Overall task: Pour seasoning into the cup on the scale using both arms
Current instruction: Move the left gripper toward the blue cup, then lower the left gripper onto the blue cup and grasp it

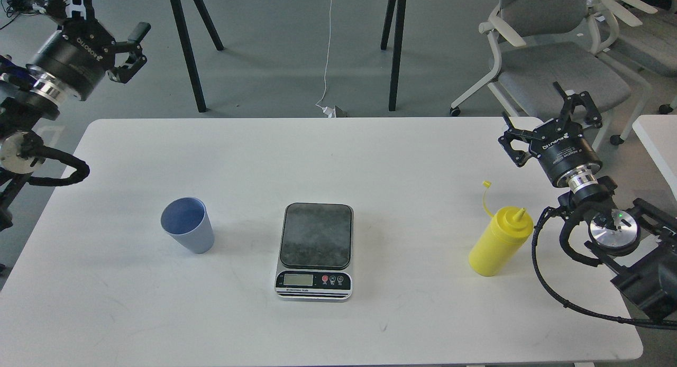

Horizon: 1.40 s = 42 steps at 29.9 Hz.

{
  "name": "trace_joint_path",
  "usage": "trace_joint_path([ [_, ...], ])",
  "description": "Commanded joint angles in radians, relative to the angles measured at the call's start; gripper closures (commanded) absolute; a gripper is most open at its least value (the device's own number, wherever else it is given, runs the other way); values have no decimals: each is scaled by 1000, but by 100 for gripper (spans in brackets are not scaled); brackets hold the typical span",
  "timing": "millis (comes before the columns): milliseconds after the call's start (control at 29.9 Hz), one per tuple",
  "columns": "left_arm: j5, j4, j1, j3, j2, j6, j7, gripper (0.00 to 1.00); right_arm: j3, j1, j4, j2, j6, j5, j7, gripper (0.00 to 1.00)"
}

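Note:
The yellow seasoning bottle [499,241] stands upright at the right of the white table [370,155], its cap hanging open on its tether. The blue-grey cup [188,224] stands upright at the left, directly on the table. The scale [316,249] lies between them near the middle with nothing on its dark platform. My left gripper [132,52] is open and empty, raised beyond the table's far left corner. My right gripper [550,121] is open and empty, above the table's far right edge, behind the bottle.
A grey office chair [550,55] stands behind the right side of the table. Black table legs [185,44] and a white cable [328,49] are on the floor beyond the far edge. Another white table edge [658,139] shows at far right.

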Motion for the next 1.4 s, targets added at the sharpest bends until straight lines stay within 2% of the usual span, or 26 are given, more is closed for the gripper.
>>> trace_joint_path([
  [0,162,1,-46,4,48,0,0,0,0,1,1,0,0,0,0,1],
  [267,916,-45,-148,4,64,0,0,0,-1,-2,1,0,0,0,0,1],
  [334,1096,-83,-148,5,64,0,0,0,0,-4,1,0,0,0,0,1],
  [501,1455,-275,-137,16,75,0,0,0,-1,-4,1,-3,0,0,0,1],
  [668,1698,-325,-157,131,105,0,0,0,-1,-4,-1,-5,0,0,0,1],
  [969,1898,-401,-227,390,137,0,0,1,-1,-8,-7,-6,0,0,0,1],
  [1203,1901,-407,-229,490,125,0,0,1,-3,-8,-10,-6,0,0,0,1],
  [1370,1899,-402,-215,498,121,0,0,1,-4,-8,-10,-2,0,-1,0,1],
])
